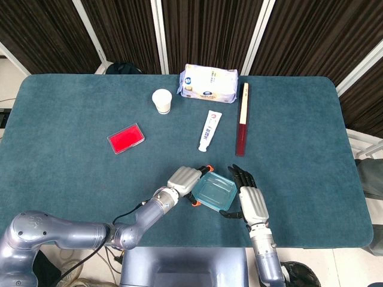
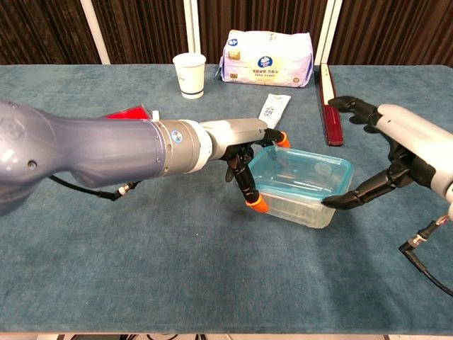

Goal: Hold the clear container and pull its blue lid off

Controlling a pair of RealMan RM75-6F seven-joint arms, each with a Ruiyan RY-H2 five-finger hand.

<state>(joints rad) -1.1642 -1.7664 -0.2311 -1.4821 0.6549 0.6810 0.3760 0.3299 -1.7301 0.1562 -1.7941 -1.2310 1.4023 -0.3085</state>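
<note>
paper cup; wipes pack; tube (white); red case; ruler

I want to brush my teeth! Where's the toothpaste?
In the head view, the toothpaste tube lies mid-table toward the far edge, between the paper cup and the long red box, just below the tissue pack.
</note>
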